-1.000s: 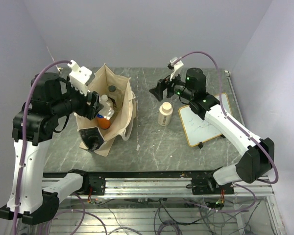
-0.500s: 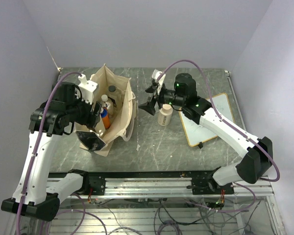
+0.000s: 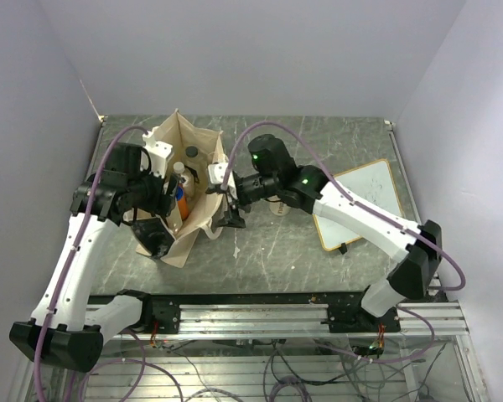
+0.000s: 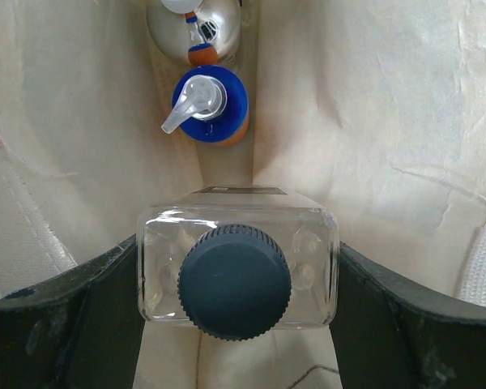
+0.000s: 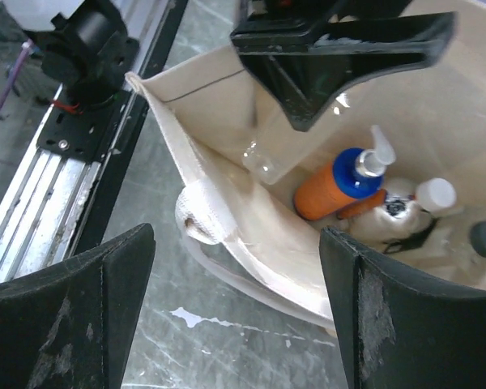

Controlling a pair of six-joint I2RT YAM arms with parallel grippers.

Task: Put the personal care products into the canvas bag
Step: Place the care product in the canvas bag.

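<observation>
Lower than a second ago, your clear dark-capped bottle (image 4: 235,279) now sits deep inside the canvas bag (image 3: 210,213), clamped between the fingers of the left gripper (image 4: 237,251) and not yet let go. Beyond it lie the blue-and-orange pump bottle (image 4: 211,105) and the silver bottle (image 4: 196,26); a second dark cap (image 3: 191,152) shows at the bag's far end. Your right gripper (image 5: 235,235) has swung over to the bag's right rim and hangs spread wide, holding nothing. Four products look bagged or nearly so. The cream bottle is probably what is left, though you cannot make it out under the right arm. Around this you have the grey marbled table (image 3: 268,247), the whiteboard (image 3: 360,197) and pale lilac walls.
</observation>
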